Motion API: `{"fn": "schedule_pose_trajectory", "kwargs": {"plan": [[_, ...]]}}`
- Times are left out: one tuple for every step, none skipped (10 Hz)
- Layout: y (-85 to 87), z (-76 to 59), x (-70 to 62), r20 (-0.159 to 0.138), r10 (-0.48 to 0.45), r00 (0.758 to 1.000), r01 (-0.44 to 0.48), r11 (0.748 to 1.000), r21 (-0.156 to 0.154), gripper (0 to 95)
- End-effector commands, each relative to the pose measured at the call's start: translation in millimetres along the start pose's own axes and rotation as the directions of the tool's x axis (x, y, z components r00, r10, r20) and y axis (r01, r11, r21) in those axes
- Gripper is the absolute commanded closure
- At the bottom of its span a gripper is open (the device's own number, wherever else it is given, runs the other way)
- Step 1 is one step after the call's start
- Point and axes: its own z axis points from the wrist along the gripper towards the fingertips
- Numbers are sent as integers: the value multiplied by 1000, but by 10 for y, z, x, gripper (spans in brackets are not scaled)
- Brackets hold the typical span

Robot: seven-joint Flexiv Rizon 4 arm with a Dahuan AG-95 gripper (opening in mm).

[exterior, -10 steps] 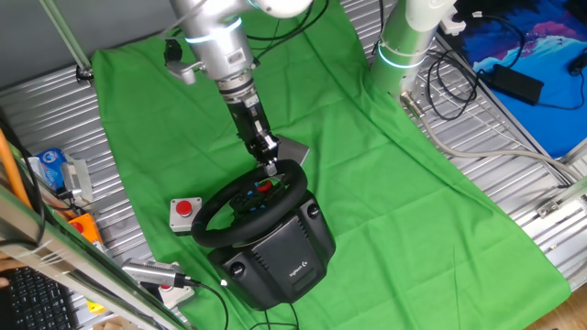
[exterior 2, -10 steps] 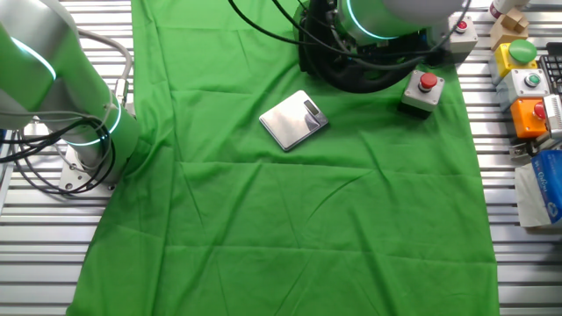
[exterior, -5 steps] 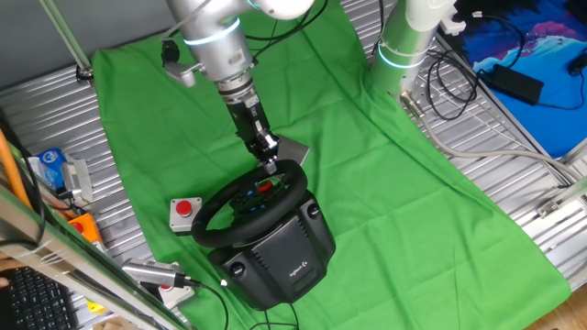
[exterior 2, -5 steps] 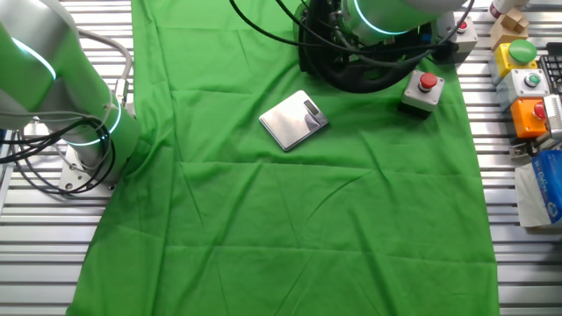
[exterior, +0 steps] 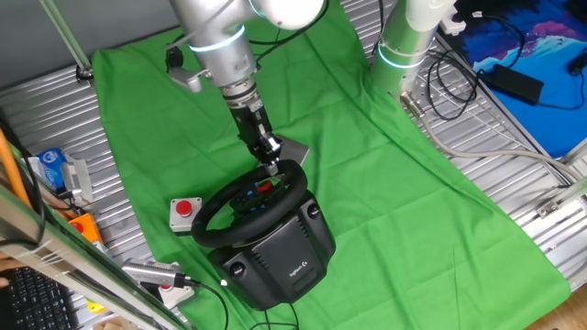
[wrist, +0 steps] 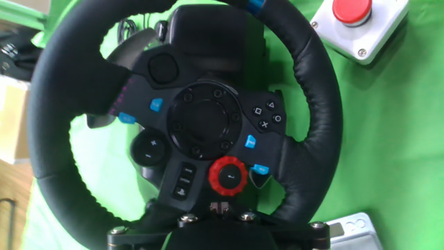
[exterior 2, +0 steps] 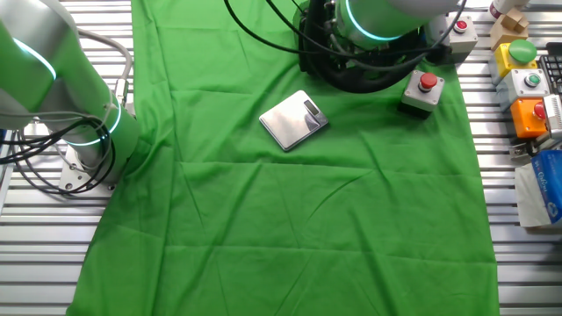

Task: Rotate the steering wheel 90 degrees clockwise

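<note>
Fingers (exterior: 271,168) reached over the far rim of the steering wheel (exterior: 252,203); whether they gripped it could not be told. The wheel sat beside the red-button box (exterior: 185,213) on the green-clothed counter (exterior: 385,202).

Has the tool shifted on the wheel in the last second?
Yes, slightly. The tool has come down a little over the far wheel rim, next to the silver scale; the upper arm has also swung slightly.
</note>
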Motion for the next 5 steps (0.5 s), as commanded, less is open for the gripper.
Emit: {"fn": "schedule_pose_trajectory", "kwargs": {"plan": [[45, 44, -5, 13, 24, 1000, -24, 1000, -18, 950], [98, 101, -13, 23, 45, 999, -45, 999, -25, 950], [131, 135, -16, 31, 69, 997, -67, 997, -47, 950], [142, 145, -18, 34, 85, 996, -82, 995, -62, 950], [148, 147, -23, 44, 115, 992, -110, 988, -111, 950]]}}
